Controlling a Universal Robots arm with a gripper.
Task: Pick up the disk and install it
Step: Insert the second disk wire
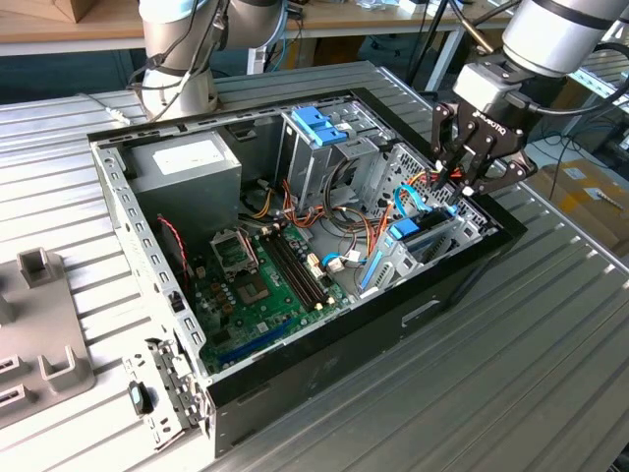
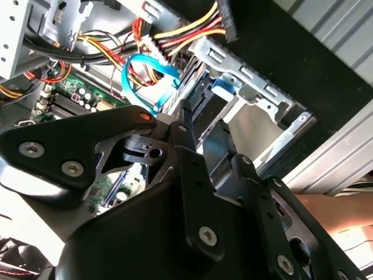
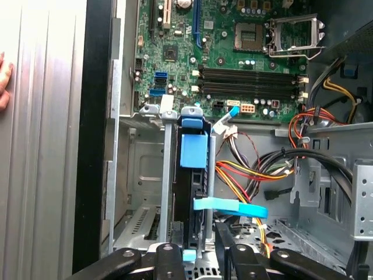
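We see one disk, standing on its edge in the drive bay at the corner of the computer case, with its light-blue end tab toward the motherboard. One pincer is above the disk's far end, fingers narrow, close on both sides of it; a firm hold we cannot tell. We judge the disk stiff, rather heavy and sensitive to shock, best taken by its long side rails. One case lies on the worktop.
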